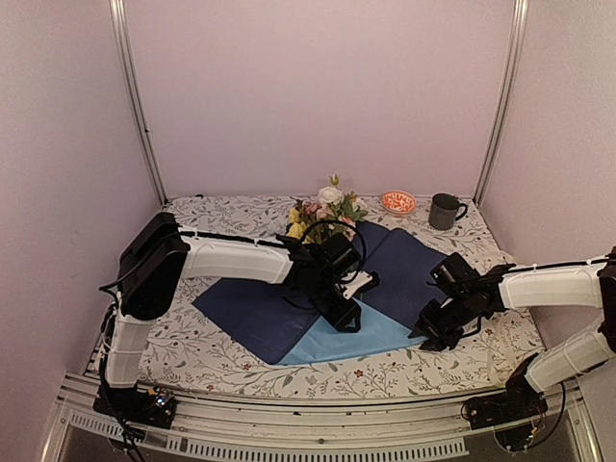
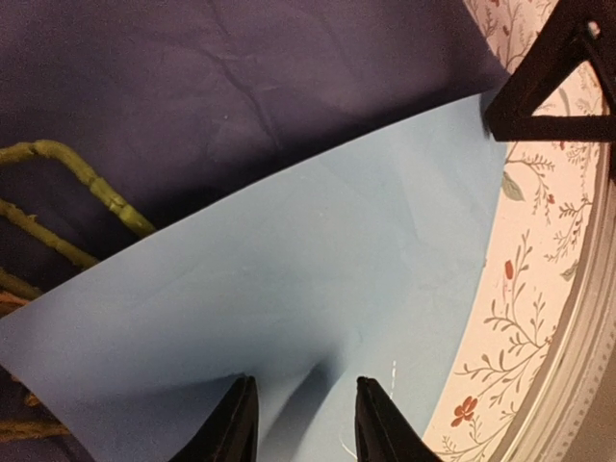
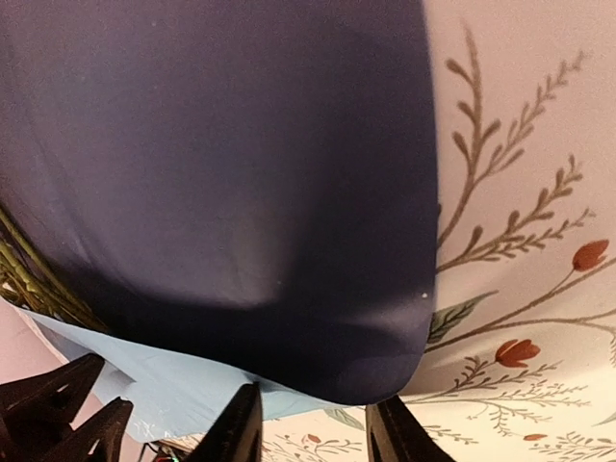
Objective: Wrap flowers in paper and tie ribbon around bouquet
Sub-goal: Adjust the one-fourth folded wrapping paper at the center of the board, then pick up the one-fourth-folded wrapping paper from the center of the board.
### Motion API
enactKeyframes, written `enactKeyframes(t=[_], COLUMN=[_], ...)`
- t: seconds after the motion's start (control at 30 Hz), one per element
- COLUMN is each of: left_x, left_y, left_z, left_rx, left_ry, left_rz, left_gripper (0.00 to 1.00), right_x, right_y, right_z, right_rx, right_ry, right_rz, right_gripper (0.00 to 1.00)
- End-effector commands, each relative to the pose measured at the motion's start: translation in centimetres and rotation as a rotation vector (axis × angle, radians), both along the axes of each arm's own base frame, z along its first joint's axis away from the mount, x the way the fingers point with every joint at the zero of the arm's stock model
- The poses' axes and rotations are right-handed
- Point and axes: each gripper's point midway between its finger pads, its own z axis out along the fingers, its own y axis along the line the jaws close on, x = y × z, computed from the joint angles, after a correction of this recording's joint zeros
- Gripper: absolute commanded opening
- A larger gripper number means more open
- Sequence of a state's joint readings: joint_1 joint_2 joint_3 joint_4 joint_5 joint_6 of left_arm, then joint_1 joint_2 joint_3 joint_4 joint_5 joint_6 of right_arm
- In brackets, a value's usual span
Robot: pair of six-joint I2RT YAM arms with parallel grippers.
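Observation:
The paper [image 1: 289, 313] lies spread on the tablecloth, mostly navy, with a light blue flap [image 2: 289, 279] turned up at the front. The flowers [image 1: 325, 208] lie on it, blooms at the back, and their green stems [image 2: 82, 183] run under the flap. My left gripper [image 2: 306, 419] hangs open just above the light blue face, near the sheet's middle [image 1: 348, 306]. My right gripper [image 3: 318, 433] stands open at the sheet's right corner [image 1: 430, 334]. The navy corner [image 3: 385, 366] sags just ahead of its fingertips. The ribbon lies on the tablecloth by my right arm; a wrapped bouquet is out of view.
An orange dish [image 1: 397, 201] and a dark grey mug [image 1: 445, 211] stand at the back right of the leaf-printed tablecloth [image 1: 221, 351]. Metal posts [image 1: 135, 96] and plain walls close in the sides and back. The right gripper [image 2: 544, 82] shows beside the paper's edge.

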State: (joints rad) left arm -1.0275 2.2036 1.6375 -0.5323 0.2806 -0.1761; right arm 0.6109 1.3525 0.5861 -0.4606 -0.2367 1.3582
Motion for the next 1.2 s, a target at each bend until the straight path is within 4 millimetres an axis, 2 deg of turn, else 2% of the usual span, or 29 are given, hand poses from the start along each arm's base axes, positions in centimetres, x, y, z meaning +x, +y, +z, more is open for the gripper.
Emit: enactKeyframes(t=[0.0, 0.13, 0.3, 0.43, 0.57, 0.63, 0.8, 0.97, 1.07, 1.17], left_x=[0.0, 0.1, 0.6, 1.0, 1.1, 1.1, 1.2, 1.8, 2.0, 2.2], left_y=[1.3, 1.3, 1.4, 1.5, 1.4, 1.3, 1.2, 1.2, 1.1, 1.3], left_z=[-1.5, -1.5, -1.8, -1.8, -2.1, -2.3, -2.4, -2.3, -2.2, -2.4], left_rx=[0.060, 0.063, 0.062, 0.044, 0.047, 0.054, 0.048, 0.026, 0.010, -0.002], left_ry=[0.040, 0.042, 0.083, 0.129, 0.157, 0.172, 0.206, 0.242, 0.259, 0.287], left_rz=[0.003, 0.000, 0.014, 0.031, 0.023, 0.015, 0.007, 0.024, 0.021, 0.025], left_gripper=[0.36, 0.36, 0.36, 0.37, 0.37, 0.37, 0.37, 0.37, 0.37, 0.37], right_x=[-0.9, 0.3, 1.0, 2.1, 3.3, 3.3, 3.7, 3.8, 3.5, 3.1], right_y=[-2.1, -2.0, -1.7, -2.3, -1.3, -0.9, 1.5, 4.1, 7.0, 9.8], right_z=[-2.4, -2.0, -0.9, 1.9, 4.9, 5.7, 7.4, 10.2, 11.8, 12.5], right_rx=[-0.111, -0.135, -0.129, -0.214, -0.248, -0.268, -0.249, -0.296, -0.278, -0.245], right_ry=[0.051, 0.006, -0.047, -0.158, -0.297, -0.331, -0.438, -0.570, -0.682, -0.754], right_rz=[-0.024, 0.013, 0.051, 0.072, 0.130, 0.172, 0.288, 0.419, 0.538, 0.638], right_gripper=[0.30, 0.01, 0.00, 0.00, 0.00, 0.00, 0.00, 0.00, 0.00, 0.00])
